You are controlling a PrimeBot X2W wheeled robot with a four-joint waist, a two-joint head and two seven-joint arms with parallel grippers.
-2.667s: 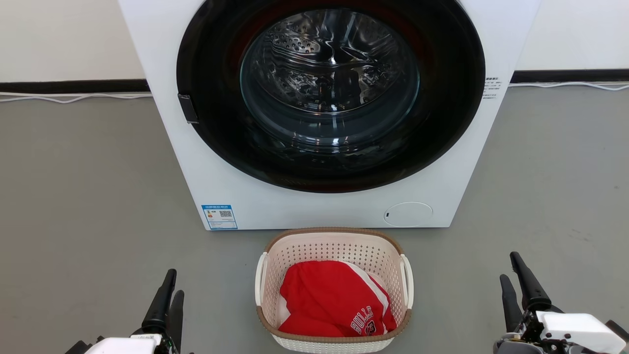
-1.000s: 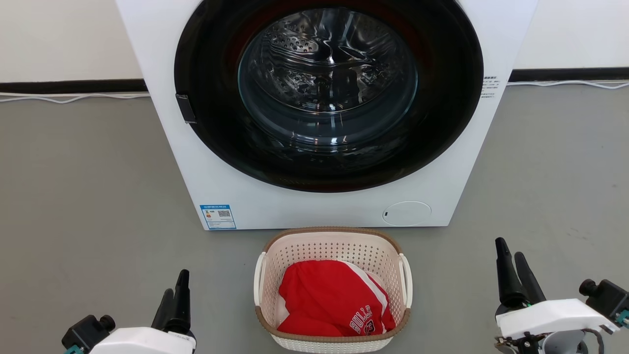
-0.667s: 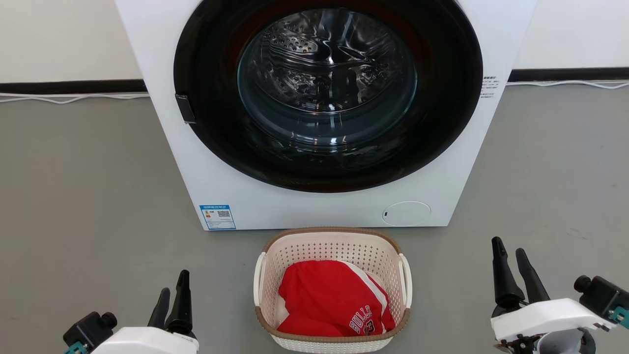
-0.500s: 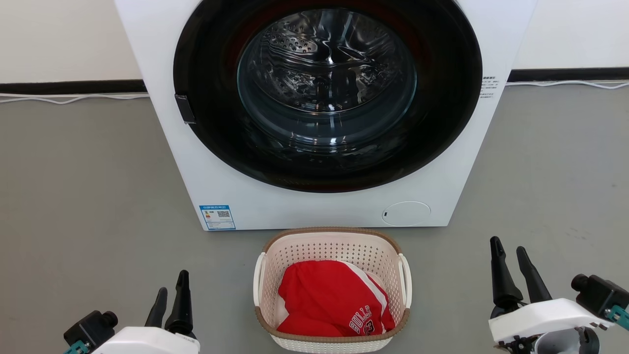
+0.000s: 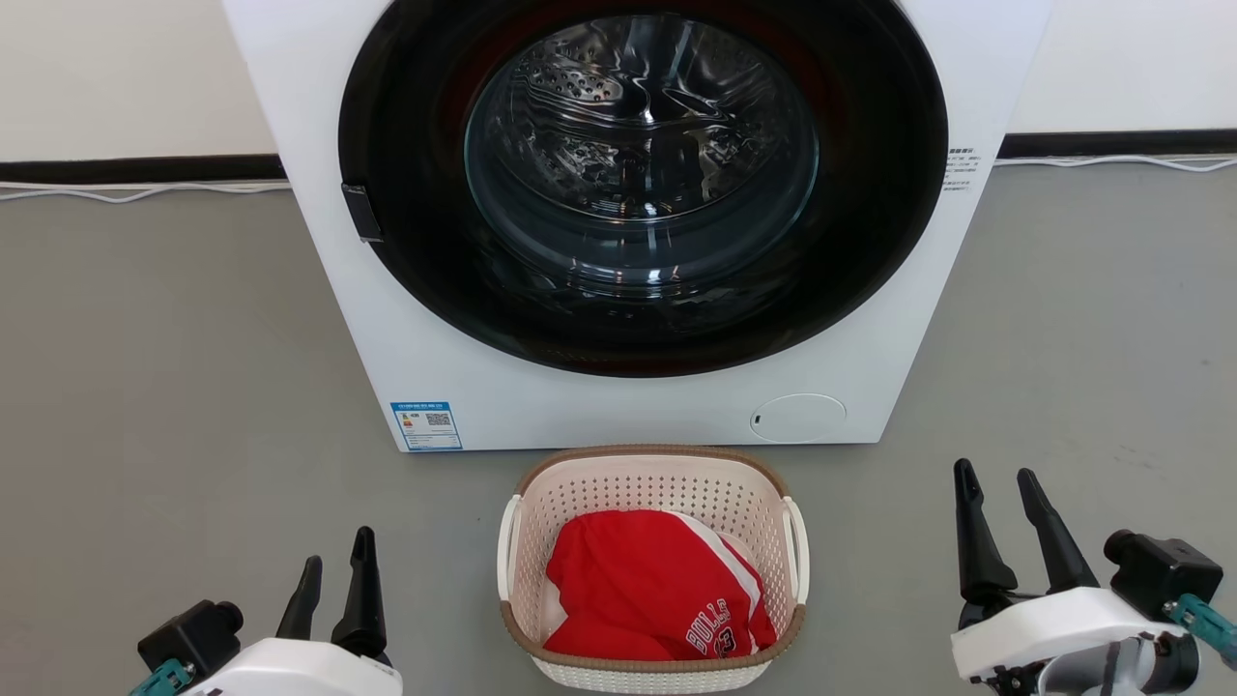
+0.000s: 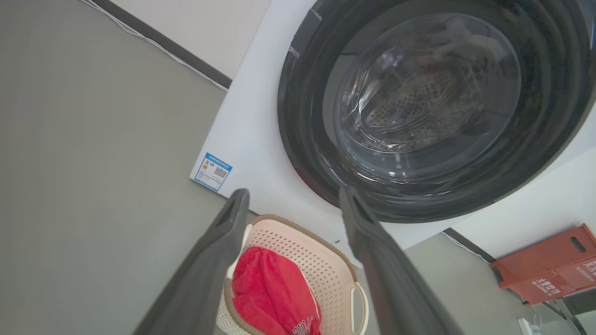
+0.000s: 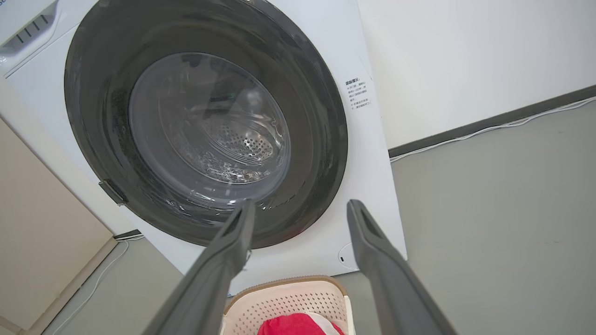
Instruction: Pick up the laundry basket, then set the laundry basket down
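1 laundry basket (image 5: 657,493), untouched, between left end effector (image 5: 338,546), right end effector (image 5: 993,469), both released

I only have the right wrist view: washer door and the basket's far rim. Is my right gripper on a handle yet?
Observer: No. In the head view the right gripper is open, off to the side of the laundry basket, clear of its right handle.
Operator: And the left arm?
Observer: The left gripper is open too, apart from the left handle.
Operator: What's inside?
Observer: A red garment lettered BULLS.
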